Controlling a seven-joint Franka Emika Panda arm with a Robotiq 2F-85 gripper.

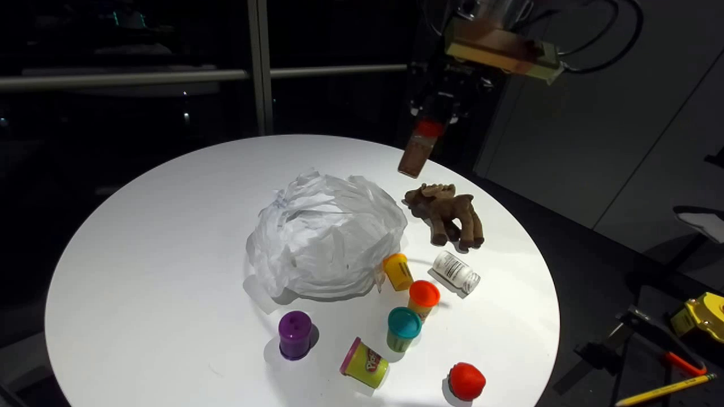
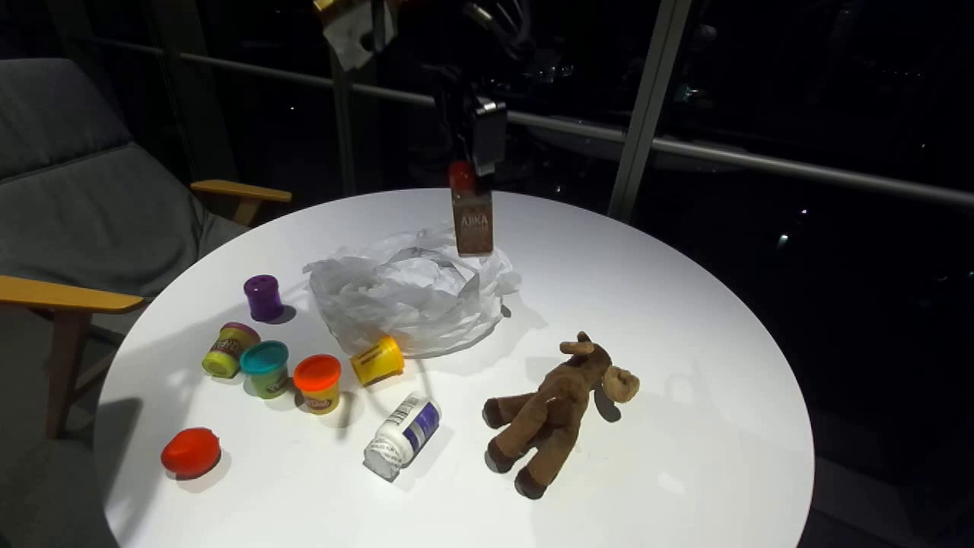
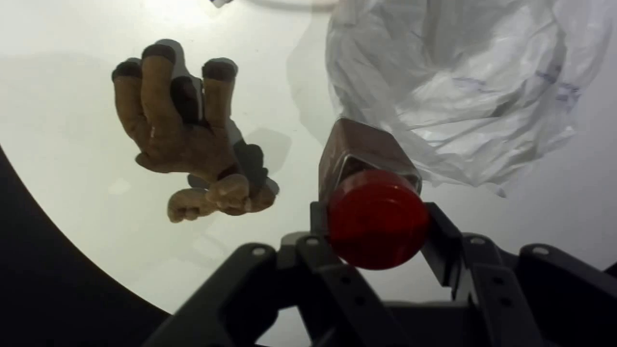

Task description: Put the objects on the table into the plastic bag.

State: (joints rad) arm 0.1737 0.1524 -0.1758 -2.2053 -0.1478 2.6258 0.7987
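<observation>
Red-capped jar (image 2: 472, 217), gripped in your jaws. On your desk (image 2: 685, 457): crumpled plastic bag (image 1: 331, 237), apart from brown plush moose (image 1: 449, 210)

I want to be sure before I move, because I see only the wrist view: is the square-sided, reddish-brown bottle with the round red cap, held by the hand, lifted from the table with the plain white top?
Observer: Yes. In both exterior views the bottle hangs above the table, apart from it.
Operator: Thank you. Which word is printed on this bottle?
Observer: In an exterior view its lettering reads AJIKA.
Operator: Which object outside my picture is nearest to the whitish, crumpled plastic bag?
Observer: A yellow, plastic-looking cylinder, lying on its side; whether it touches the bag, I cannot tell.
</observation>
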